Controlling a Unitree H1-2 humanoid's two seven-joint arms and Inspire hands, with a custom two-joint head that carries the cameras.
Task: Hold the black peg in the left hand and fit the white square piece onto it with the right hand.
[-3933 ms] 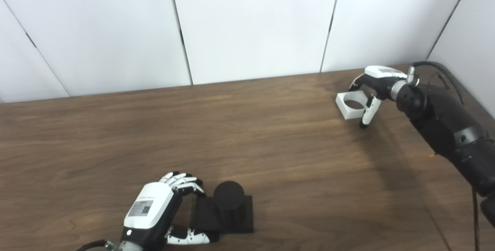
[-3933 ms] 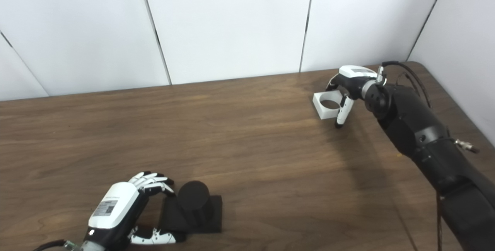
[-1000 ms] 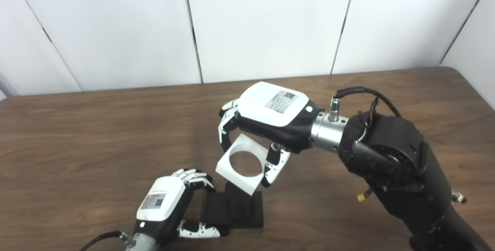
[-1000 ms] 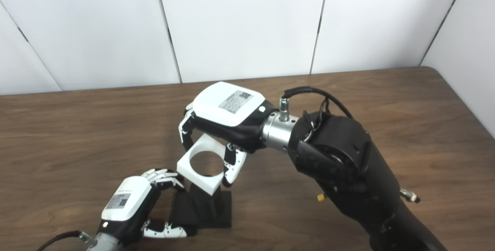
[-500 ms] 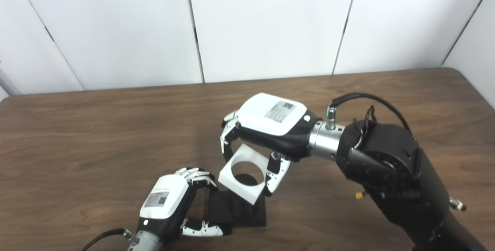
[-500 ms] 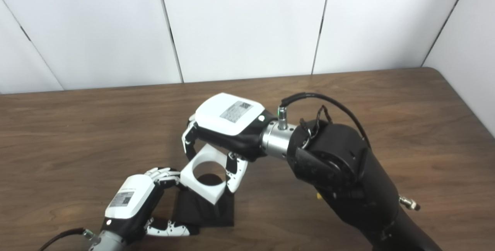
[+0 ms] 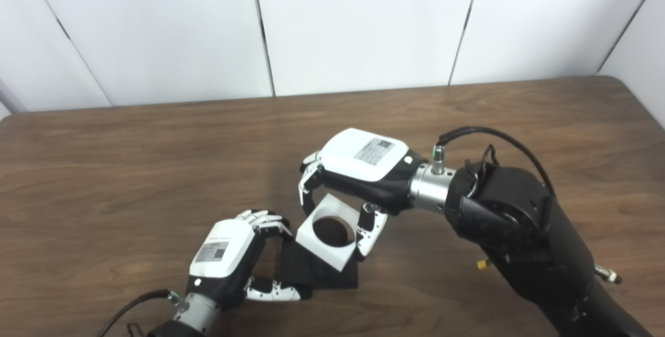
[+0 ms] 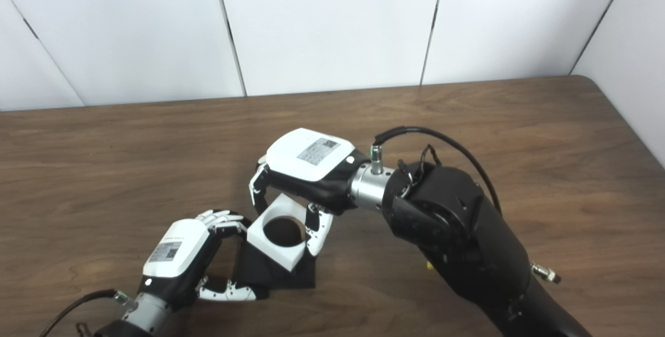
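Stretching wide beneath both hands, a dark wood-grain table (image 7: 130, 171) meets a wall of plain white panels (image 7: 363, 25) split by thin dark seams; a second white wall cuts in at the far right corner.

Near the front edge, the left hand (image 7: 226, 259) pinches the flat base of the black peg (image 8: 278, 273), fingers (image 7: 262, 218) curled over its far corner and thumb along its near side. Just right of it, the right hand (image 7: 358, 171) grips the white square piece (image 7: 328, 241), fingers on the left edge and thumb on the right edge. That piece sits tilted over the peg, whose dark round top fills its hole.

Most of the peg's post is hidden by the white piece, so how far down it has slid cannot be told. The right palm is covered by its own white back plate, and both forearms run off the bottom edge.
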